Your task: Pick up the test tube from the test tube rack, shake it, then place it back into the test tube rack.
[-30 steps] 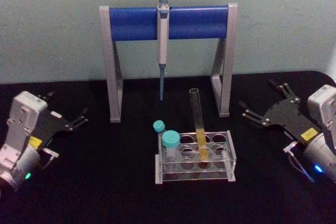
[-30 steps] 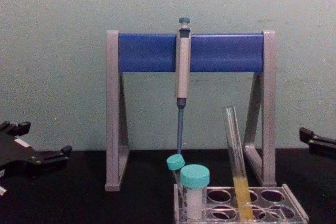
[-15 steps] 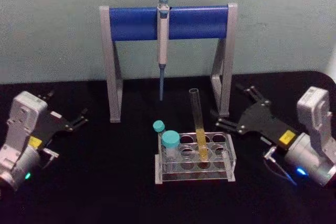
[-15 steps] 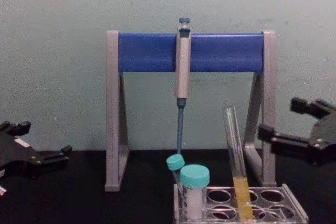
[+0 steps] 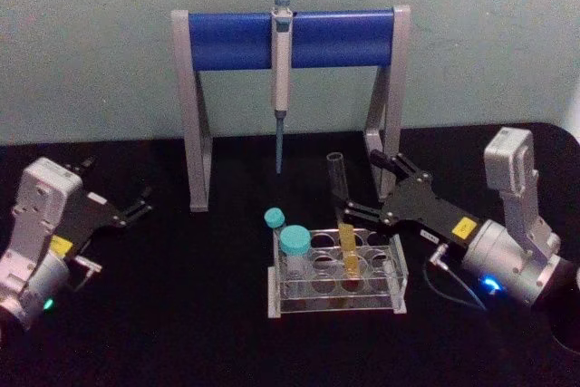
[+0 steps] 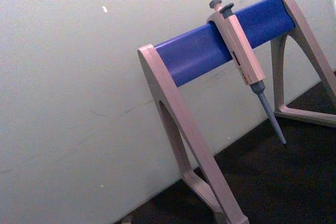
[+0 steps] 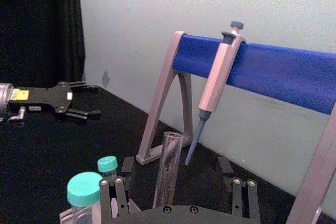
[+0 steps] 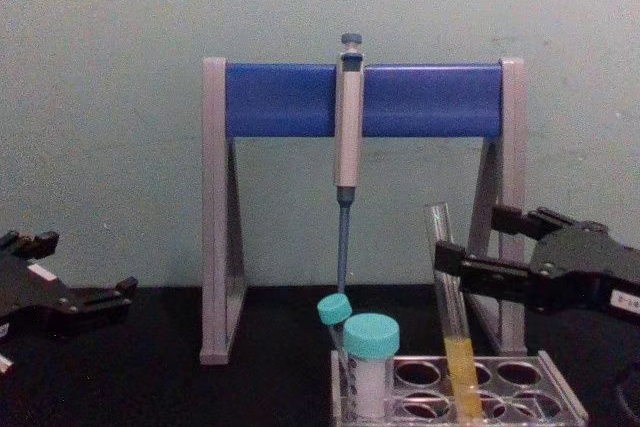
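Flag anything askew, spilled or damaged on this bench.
The test tube and the small teal-capped tube lean slightly in the test tube rack; no spill or damage shows. The open right gripper flanks the test tube's upper part; the left gripper sits far left.

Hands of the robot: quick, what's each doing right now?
Left hand: open, empty, parked at the left.
Right hand: open around the long clear glass test tube, not gripping.

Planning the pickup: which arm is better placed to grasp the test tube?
Right. The right gripper is open, and its fingers appear to sit on either side of the test tube above the test tube rack. The left gripper sits far off to the left.
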`<state>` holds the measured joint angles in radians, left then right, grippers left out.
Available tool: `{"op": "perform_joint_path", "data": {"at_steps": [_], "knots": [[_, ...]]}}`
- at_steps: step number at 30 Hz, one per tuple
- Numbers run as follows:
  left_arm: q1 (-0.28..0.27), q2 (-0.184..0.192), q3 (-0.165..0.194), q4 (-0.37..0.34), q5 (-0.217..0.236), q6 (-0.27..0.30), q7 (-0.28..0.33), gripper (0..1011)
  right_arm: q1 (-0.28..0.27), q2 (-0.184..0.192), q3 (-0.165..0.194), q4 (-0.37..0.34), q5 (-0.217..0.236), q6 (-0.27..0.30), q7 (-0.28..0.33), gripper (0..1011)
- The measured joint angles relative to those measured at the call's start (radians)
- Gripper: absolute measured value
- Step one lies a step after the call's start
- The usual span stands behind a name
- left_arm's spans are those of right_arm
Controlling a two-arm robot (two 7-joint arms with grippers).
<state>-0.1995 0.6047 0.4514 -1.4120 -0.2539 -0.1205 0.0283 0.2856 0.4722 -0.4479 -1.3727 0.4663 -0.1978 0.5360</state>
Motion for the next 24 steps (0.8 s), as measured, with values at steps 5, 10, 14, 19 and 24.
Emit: {"op": "perform_joint_path", "data": {"at_steps": [5,10,14,19,24], "knots": [[0.0,0.0,0.0,0.0,0.0,0.0,0.0,1001,0.022,-0.018,0.002,0.015,0.001,0.055,0.002,1000],[0.0,0.0,0.0,0.0,0.0,0.0,0.0,1001,0.042,-0.037,0.003,0.028,0.0,0.123,0.001,1000],[0.0,0.0,0.0,0.0,0.0,0.0,0.0,1001,0.053,-0.047,0.004,0.032,-0.001,0.163,0.001,1000],[0.0,0.0,0.0,0.0,0.0,0.0,0.0,1001,0.059,-0.05,0.005,0.032,0.002,0.189,0.002,1000],[0.0,0.0,0.0,0.0,0.0,0.0,0.0,1001,0.067,-0.049,0.002,0.032,0.002,0.215,0.007,1000]]}}
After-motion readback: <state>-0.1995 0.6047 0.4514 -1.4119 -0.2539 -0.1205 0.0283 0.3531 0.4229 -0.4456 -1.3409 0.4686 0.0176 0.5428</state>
